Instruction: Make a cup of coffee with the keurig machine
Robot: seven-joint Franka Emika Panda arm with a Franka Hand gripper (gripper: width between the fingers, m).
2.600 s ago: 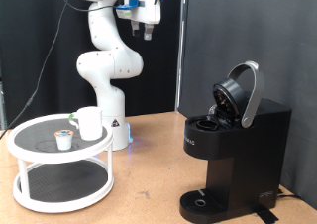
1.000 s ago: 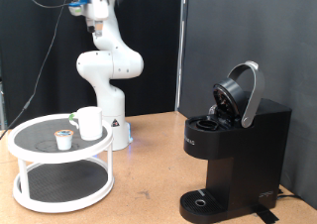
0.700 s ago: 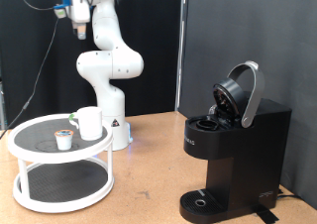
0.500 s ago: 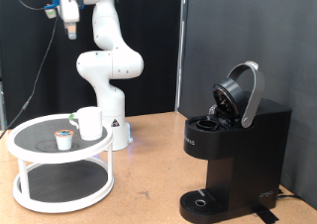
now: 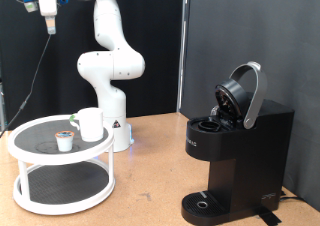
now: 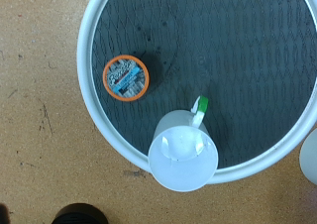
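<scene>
A black curtain backs a brown bench that carries a two-tier round white stand and the coffee maker. The cup, a plain white mug, stands on the top shelf of the stand, near its right rim in the exterior view; in the wrist view it sits hard by the rim, with something small and green on its handle. Just beside it lies a coffee pod, its orange-ringed foil lid facing up in the wrist view. The keurig machine stands well apart at the exterior view's right, its domed lid tipped up and open, its drip tray bare. The pincer hangs high above the stand, at the exterior view's top left, holding nothing; whether its fingers are spread or pressed together cannot be told. The likely risks are a descent that clips the cup, since it stands so close to the pod, or nudges it off the rim.
</scene>
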